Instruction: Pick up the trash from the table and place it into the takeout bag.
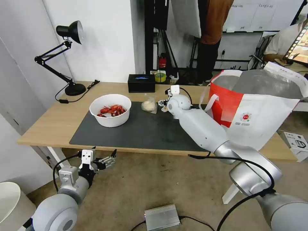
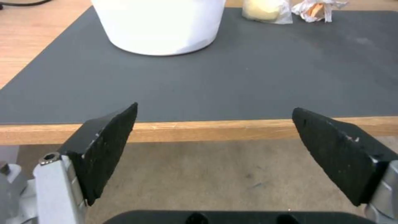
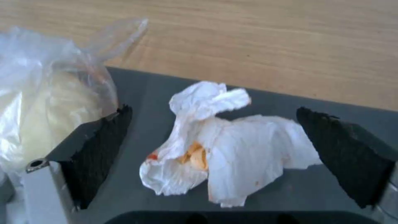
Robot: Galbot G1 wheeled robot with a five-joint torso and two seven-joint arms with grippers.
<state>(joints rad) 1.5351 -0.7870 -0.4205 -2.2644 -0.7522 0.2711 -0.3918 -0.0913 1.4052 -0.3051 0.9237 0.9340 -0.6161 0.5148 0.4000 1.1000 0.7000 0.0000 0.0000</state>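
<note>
Your right gripper is down over the far edge of the large dark grey rectangular mat, its black pads spread wide with the crumpled white tissue lying between them on the mat, touching neither pad that you can see. The tissue carries orange and red stains in its folds. Just beside one pad sits the small clear plastic bag with a whitish lump, its film close against that pad's outer side. In the head view that bag lies just to the left of the right gripper's tip.

Your left gripper hangs released just in front of the near edge of the long light-wood table, in front of the mat's left corner, holding nothing.

The white round bowl stands on the left part of the mat with red crayfish shells heaped inside. The large boxy white-and-red takeout bag with silver foil lining stands upright and gaping at the table's right end, just beyond the right arm.

The middle and near part of the mat between bowl and takeout bag lies bare. Behind the mat, a black rectangular box sits near the table's far edge, and a black desk lamp stands at the far left corner.
</note>
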